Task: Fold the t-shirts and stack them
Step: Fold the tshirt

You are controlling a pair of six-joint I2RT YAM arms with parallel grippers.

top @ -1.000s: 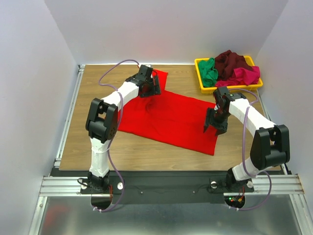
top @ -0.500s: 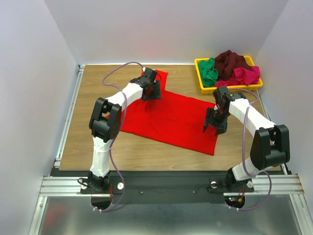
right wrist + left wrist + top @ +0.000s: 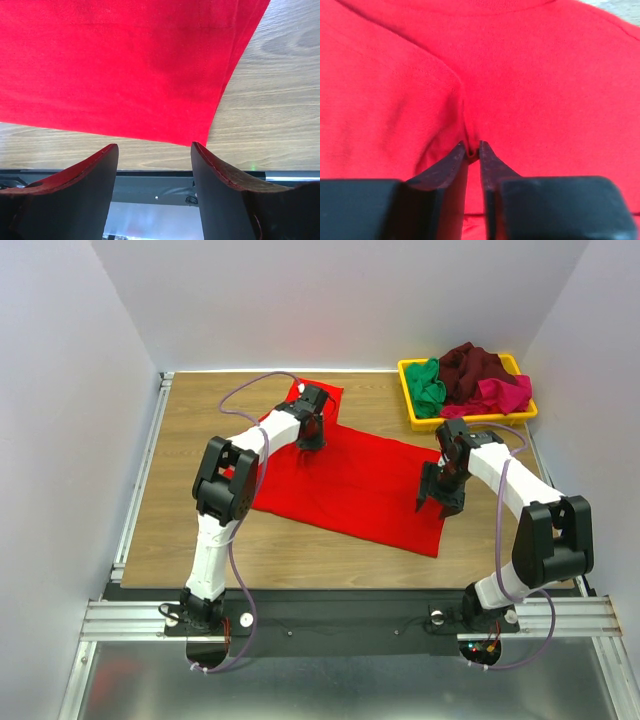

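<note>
A bright red t-shirt (image 3: 350,480) lies spread flat on the wooden table. My left gripper (image 3: 311,445) is down on its upper left part, near the collar. In the left wrist view the left gripper (image 3: 471,151) is shut on a pinched ridge of the red t-shirt (image 3: 540,90). My right gripper (image 3: 440,502) hovers open above the shirt's right edge. In the right wrist view the right gripper (image 3: 154,147) holds nothing, and the red t-shirt's (image 3: 125,65) hem corner lies below it. Green (image 3: 426,385), dark maroon (image 3: 472,367) and magenta-pink (image 3: 505,395) t-shirts are heaped in the tray.
The yellow tray (image 3: 410,410) stands at the table's back right corner. Bare wood (image 3: 180,480) shows left of the red shirt and along the front edge. White walls close in the table on three sides.
My left gripper has come down onto the red shirt's upper part and has shut on a fold of it. The right arm has stayed still.
</note>
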